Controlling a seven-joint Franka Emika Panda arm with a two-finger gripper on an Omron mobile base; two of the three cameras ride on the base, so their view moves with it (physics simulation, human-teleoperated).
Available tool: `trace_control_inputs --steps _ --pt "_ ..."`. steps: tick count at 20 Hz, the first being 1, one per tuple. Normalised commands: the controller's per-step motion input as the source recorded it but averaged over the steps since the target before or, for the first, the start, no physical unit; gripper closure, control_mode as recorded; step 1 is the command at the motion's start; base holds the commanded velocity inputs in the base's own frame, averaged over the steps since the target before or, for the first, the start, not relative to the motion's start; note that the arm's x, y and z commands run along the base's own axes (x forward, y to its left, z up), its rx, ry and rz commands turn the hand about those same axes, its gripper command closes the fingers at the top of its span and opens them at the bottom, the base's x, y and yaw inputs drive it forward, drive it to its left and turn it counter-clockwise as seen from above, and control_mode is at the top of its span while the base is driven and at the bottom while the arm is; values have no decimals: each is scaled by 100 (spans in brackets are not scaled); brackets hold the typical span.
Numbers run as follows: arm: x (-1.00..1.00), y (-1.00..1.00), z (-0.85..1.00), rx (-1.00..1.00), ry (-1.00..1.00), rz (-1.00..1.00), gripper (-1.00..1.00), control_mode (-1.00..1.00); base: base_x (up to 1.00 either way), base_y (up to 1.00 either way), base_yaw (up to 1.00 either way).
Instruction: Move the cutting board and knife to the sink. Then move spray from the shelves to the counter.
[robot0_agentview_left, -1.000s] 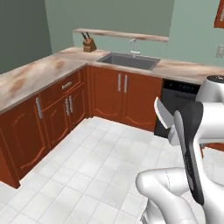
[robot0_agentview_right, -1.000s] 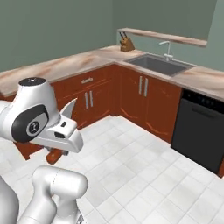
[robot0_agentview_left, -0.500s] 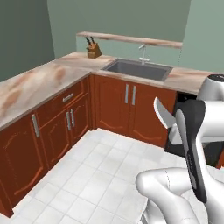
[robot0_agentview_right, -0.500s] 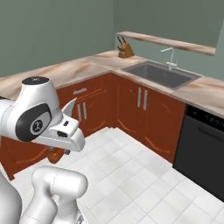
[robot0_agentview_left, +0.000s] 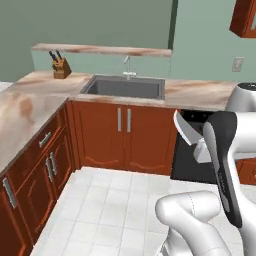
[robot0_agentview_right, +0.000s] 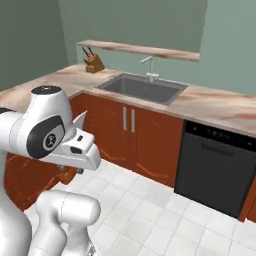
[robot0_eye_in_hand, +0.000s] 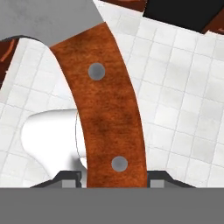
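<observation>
Reddish-brown wood of the knife handle runs up the middle of the hand view, with two grey rivets, and the claw is clamped on its lower end, one dark tip at each side. The grey blade spreads at the top left of that view. Below it lie white floor tiles. In the left base view the curved silver blade stands out from the white arm, above the floor and in front of the black dishwasher. In the right base view a pale point beside the arm is probably the same blade, but there it is too small to be sure.

Farther away, the grey sink is set in the beige marble counter, with a faucet behind it and red-brown cabinet doors under it. A knife block stands on the counter in the corner, just under the long shelf on the green wall.
</observation>
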Motion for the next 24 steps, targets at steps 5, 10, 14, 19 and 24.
trace_control_inputs --steps 5,10,14,19,24 --pt "0 0 0 0 0 0 100 100 73 77 -67" --pt "0 0 0 0 0 0 100 100 82 65 -55" --pt "0 0 0 0 0 0 100 100 94 50 -43" --pt "0 0 0 0 0 0 100 100 86 73 -29" --pt "0 0 0 0 0 0 100 100 72 85 -8"
